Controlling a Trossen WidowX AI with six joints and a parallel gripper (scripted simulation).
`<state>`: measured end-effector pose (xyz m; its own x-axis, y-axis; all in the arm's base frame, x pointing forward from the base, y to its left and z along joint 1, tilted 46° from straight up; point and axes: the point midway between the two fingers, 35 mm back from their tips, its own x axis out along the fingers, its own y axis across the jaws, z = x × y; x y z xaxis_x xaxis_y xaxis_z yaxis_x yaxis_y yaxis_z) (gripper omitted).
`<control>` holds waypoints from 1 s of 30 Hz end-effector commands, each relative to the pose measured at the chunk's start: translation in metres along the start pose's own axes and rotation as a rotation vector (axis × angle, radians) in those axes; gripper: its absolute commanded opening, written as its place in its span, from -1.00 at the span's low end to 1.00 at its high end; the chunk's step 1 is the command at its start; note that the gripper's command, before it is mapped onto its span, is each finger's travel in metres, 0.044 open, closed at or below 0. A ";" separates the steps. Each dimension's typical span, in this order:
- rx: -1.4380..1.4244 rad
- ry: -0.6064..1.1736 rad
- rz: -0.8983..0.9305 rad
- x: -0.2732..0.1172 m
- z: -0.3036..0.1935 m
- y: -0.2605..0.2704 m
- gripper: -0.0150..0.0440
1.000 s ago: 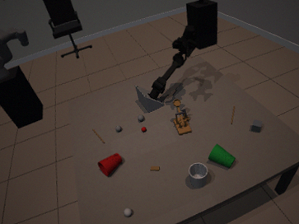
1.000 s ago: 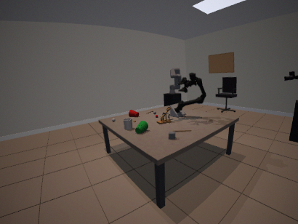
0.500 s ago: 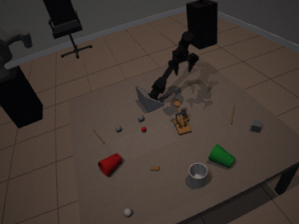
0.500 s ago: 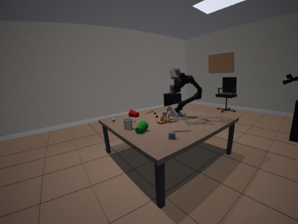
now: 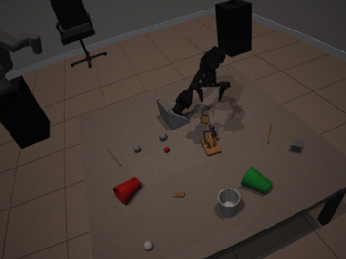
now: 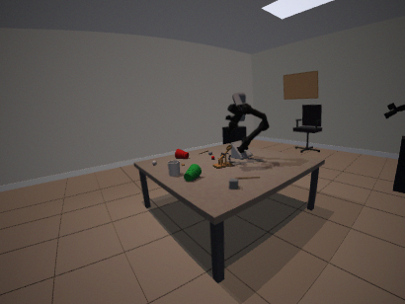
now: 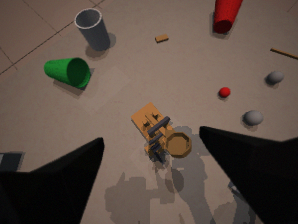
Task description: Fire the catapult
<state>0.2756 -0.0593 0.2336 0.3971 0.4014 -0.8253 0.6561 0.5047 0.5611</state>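
1. The mug [image 5: 229, 203] [image 6: 174, 168] [image 7: 96, 34] stands upright on the table [image 5: 139, 169] [image 6: 217, 207] [image 7: 120, 92], mouth up; how deep down it holds anything, I cannot tell.
2. The green cup [image 5: 256, 181] [image 6: 193, 173] [image 7: 64, 71] lies on its side near the mug, its mouth turned toward the catapult's side; its inside is too dark to read.
3. The red cup [image 5: 127, 190] [image 6: 182, 154] [image 7: 227, 15] also lies on its side, well apart from the mug, with its mouth facing away from the catapult.
4. The catapult [image 5: 211, 146] [image 6: 223, 165] [image 7: 148, 122] stands on the table between the robot's base and the mug. Its round bucket [image 5: 205, 119] [image 7: 178, 144] shows a bare brown floor from above.
5. The catapult's long axis runs from the bucket, on the robot's side, to the flat front board, which points roughly toward the mug. Exact aim I cannot tell.
6. The red ball [image 5: 166, 149] [image 6: 212, 157] [image 7: 224, 92] rests on the table to one side of the catapult, near two grey balls, one [image 5: 162, 136] [image 7: 253, 118] nearer the catapult than the other [image 5: 137, 148] [image 7: 275, 77].
7. The gripper [image 5: 211, 99] [image 6: 228, 129] [image 7: 152, 136] is wide open with nothing between its fingers, tips down, raised above the table near the bucket end.
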 end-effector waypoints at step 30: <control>-0.558 0.574 0.079 0.130 -0.022 -0.024 0.82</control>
<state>0.2975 -0.0036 0.1176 -0.0507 0.6983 -0.7140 0.1672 0.7108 0.6833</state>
